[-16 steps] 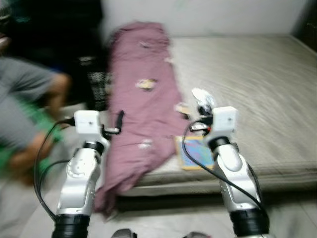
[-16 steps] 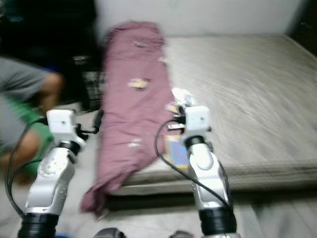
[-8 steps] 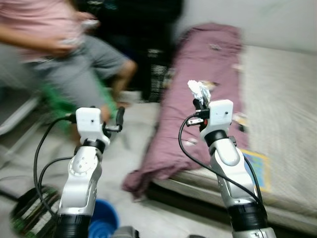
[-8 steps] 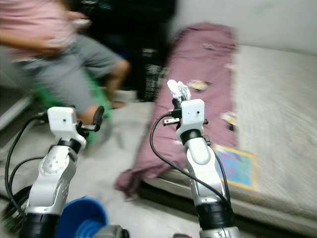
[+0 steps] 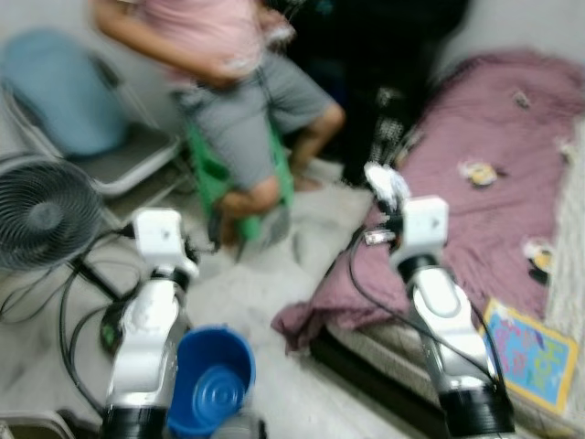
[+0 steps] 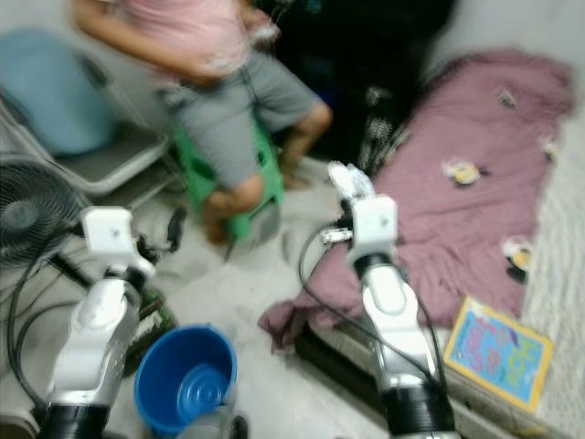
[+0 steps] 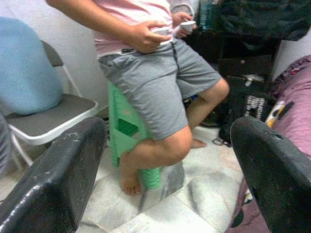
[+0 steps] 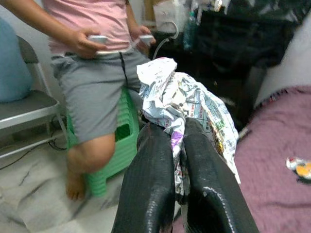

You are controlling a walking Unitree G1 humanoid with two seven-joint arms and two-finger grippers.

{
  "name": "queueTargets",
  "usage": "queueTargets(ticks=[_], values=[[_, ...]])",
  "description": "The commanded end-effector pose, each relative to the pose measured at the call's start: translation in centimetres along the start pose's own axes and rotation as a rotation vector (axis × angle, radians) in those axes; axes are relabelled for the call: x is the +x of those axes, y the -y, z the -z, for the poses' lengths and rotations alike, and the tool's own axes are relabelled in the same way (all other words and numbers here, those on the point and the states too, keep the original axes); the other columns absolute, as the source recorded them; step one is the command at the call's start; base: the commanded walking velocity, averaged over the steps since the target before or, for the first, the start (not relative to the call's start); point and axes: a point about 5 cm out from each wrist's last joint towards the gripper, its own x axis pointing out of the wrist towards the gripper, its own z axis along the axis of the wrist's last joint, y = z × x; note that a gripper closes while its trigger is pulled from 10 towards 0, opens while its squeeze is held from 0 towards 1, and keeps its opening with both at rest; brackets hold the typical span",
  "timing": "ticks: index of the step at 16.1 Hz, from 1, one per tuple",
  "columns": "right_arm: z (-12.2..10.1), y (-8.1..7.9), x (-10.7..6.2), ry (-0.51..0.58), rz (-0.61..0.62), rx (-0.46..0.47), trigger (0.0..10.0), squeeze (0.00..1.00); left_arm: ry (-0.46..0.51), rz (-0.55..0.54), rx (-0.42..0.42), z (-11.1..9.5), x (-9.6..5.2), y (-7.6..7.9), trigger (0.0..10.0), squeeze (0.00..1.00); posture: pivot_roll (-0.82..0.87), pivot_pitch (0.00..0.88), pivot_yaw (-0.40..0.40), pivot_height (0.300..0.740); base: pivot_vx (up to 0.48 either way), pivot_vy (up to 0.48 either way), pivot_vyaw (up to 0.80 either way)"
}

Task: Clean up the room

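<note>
Ahead, a person (image 5: 228,82) in a pink shirt and grey shorts sits on a green stool (image 5: 233,174), with a small white device held in each hand (image 8: 92,41), directly beyond the two raised arms. Left of the stool stands a folding chair (image 7: 48,116) with a light blue cushion (image 5: 59,91) against its back, and nearer the robot on that side is a round fan (image 5: 41,219) with dark cables (image 5: 73,320) trailing over the pale marbled floor (image 5: 256,283). A blue bucket (image 6: 183,380) stands on the floor between the arms, close to the left one. To the right a mauve blanket (image 5: 466,201) lies over the edge of a bed (image 6: 571,210), spilling down to the floor, with a few small cartoon figures printed on it; a colourful book (image 6: 498,352) lies on the bed's near corner. Dark furniture fills the back. The right gripper (image 8: 177,145) is clamped on a crumpled printed wrapper (image 8: 180,99), held up in the air short of the person's knee. The left gripper (image 7: 167,160) hangs with its fingers (image 7: 53,179) spread wide and nothing between them
</note>
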Motion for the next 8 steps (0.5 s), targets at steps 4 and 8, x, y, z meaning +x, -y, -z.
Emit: queueTargets(ticks=[4,8], values=[[-0.3,-0.8,0.7,0.02,-0.022,0.02,10.0,0.0,0.008,-0.037,0.023,-0.1,0.1,-0.7,10.0,0.0,-0.03,0.0,0.02,0.74,0.0,0.0,0.6],[0.0,-2.0,1.7,0.006,-0.098,0.026,10.0,0.0,0.013,-0.121,0.028,0.1,-1.2,-2.0,10.0,0.0,0.04,0.0,-0.049,0.74,0.0,0.0,0.0]])
